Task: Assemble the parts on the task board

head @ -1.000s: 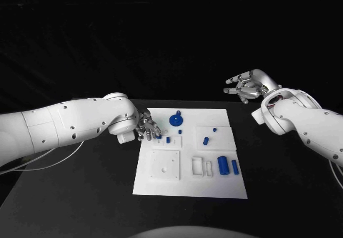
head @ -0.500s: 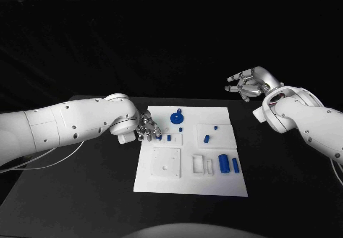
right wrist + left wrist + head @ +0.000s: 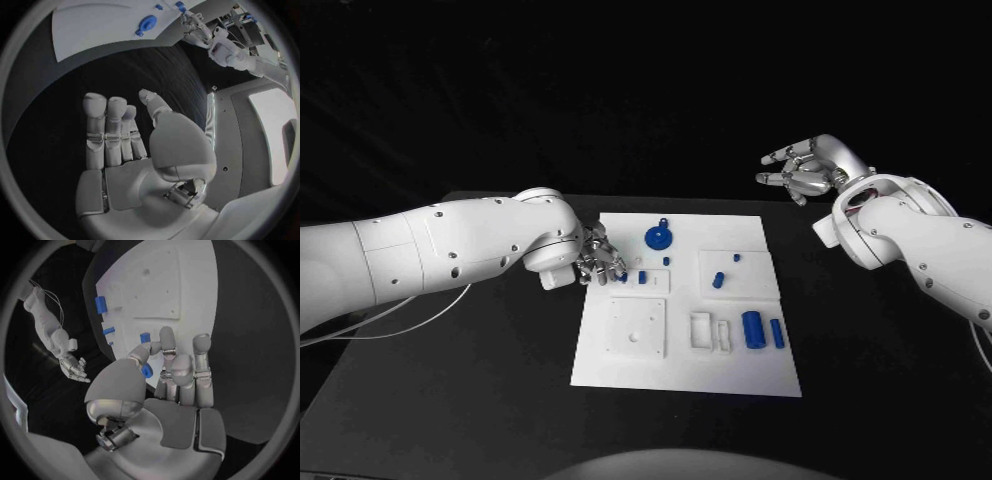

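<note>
Black table carries the white board in its middle; the left hand is at the board's far left edge, fingers curled, and it seems to pinch a small blue part at the thumb; another small part lies just beside the fingers, toward the board's middle, its long axis along the board's length; the right hand hangs well apart, fingers half curled and close together, holding nothing; so the left is much nearer.
</note>
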Robot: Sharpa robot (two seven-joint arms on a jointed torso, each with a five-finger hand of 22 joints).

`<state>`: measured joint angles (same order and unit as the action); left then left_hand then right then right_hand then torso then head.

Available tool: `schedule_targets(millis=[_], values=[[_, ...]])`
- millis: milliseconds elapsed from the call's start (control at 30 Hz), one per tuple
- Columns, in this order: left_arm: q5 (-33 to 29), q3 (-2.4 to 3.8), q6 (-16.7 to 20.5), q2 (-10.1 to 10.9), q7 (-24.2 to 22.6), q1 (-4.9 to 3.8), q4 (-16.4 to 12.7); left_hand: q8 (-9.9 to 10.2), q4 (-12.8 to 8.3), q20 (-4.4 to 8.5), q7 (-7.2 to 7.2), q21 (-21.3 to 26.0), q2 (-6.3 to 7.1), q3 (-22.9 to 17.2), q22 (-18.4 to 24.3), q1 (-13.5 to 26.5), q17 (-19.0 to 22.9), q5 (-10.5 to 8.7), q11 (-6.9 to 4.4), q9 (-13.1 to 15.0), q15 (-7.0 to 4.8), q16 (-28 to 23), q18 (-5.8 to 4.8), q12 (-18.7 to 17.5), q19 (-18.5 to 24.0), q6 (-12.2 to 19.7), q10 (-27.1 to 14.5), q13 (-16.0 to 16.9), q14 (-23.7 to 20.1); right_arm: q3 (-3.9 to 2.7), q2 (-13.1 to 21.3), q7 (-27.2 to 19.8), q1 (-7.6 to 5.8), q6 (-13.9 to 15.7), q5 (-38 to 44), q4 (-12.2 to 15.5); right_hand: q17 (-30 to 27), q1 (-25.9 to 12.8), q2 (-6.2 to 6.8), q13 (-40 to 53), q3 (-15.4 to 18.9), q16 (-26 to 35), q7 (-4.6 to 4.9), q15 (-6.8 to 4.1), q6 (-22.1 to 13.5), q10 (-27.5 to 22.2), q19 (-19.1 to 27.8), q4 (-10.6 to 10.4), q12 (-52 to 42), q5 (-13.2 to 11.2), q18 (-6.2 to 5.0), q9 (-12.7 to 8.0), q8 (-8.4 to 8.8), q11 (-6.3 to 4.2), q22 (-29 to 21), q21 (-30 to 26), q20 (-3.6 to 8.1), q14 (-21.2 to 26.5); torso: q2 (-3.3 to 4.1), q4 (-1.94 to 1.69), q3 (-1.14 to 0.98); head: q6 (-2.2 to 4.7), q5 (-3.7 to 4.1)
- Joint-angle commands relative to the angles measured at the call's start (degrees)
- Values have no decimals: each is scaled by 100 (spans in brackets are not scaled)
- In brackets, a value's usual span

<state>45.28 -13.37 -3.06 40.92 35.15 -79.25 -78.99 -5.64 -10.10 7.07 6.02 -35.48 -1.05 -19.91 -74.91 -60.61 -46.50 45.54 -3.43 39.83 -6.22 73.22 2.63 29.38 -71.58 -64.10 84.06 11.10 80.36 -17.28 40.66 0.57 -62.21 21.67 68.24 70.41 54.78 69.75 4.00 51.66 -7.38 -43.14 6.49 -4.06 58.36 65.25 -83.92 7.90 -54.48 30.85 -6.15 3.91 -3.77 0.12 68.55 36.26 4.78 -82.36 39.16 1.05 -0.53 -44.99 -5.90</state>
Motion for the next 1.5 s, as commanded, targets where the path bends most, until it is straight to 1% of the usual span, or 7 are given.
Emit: schedule_targets(millis=[33,467,833,933,1233,1400,1500], values=[[-45,-8,-123,-13,48,13,-13,-19,-379,4,-559,-22,-28,-368,-105,-45,-5,26,-33,5,-5,-30,115,28,-25,-632,254,-6,49,-3,-4,-18,3,-50,34,4,2,-23,40,6,-29,34,-4,-7,14,4,-288,-11,-13,22,-113,-7,20,-17,6,36,40,-26,2,2,-1,-5,-5],[-56,-7,-211,-5,80,13,-8,-16,-405,8,-563,-30,-24,-379,-106,-34,-32,52,-38,14,-8,-39,113,39,-27,-651,254,-14,59,-3,-5,-18,5,-51,34,-2,2,-23,40,6,-29,34,-4,-7,14,4,-288,-11,-13,22,-113,-7,20,-17,6,36,40,-26,1,-2,3,-10,1],[-211,-2,-256,-8,64,11,-8,-15,-426,8,-566,-35,-19,-381,-106,-23,-51,61,-40,21,-8,-41,110,48,-25,-663,255,-19,65,-3,-12,-18,7,-53,34,-7,4,-21,38,11,-36,34,-4,-8,16,3,-287,-2,-15,21,-114,-8,20,-17,7,38,41,-27,0,0,3,-15,-3],[-276,1,-260,-10,54,10,-4,-16,-431,9,-568,-37,-22,-383,-107,-17,-65,67,-41,25,-8,-38,109,54,-27,-670,258,-19,72,-3,-14,-18,7,-54,34,-9,4,-21,38,11,-36,34,-4,-8,16,3,-287,-2,-15,21,-114,-8,20,-17,7,38,41,-27,-2,2,0,-10,-5],[-456,37,-273,-18,21,-5,-3,-20,-446,13,-574,-35,-32,-374,-102,28,-87,51,-42,53,-9,-38,95,79,-31,-677,255,-19,81,-3,-19,-17,8,-58,34,-13,4,-17,39,12,-44,34,-4,-8,17,3,-287,7,-15,24,-113,-8,20,-18,8,40,42,-28,-1,1,-2,-10,-6],[-534,49,-297,-33,4,-25,22,-26,-443,11,-579,-32,-35,-364,-102,48,-88,43,-41,66,-8,-42,92,85,-31,-684,258,-19,81,-3,-17,-13,9,-60,34,-10,4,-17,39,12,-44,34,-4,-8,17,3,-287,7,-15,24,-113,-8,20,-18,8,40,42,-28,-1,8,-4,0,-9],[-571,55,-337,-43,-6,-38,45,-43,-427,5,-589,-21,-47,-340,-99,86,-87,-21,-36,98,-4,-48,87,97,-30,-694,258,-18,82,-3,-16,-11,9,-63,34,-8,4,-17,39,12,-44,34,-4,-8,17,3,-287,7,-15,24,-113,-8,20,-18,8,40,42,-28,0,5,-3,3,-8]])
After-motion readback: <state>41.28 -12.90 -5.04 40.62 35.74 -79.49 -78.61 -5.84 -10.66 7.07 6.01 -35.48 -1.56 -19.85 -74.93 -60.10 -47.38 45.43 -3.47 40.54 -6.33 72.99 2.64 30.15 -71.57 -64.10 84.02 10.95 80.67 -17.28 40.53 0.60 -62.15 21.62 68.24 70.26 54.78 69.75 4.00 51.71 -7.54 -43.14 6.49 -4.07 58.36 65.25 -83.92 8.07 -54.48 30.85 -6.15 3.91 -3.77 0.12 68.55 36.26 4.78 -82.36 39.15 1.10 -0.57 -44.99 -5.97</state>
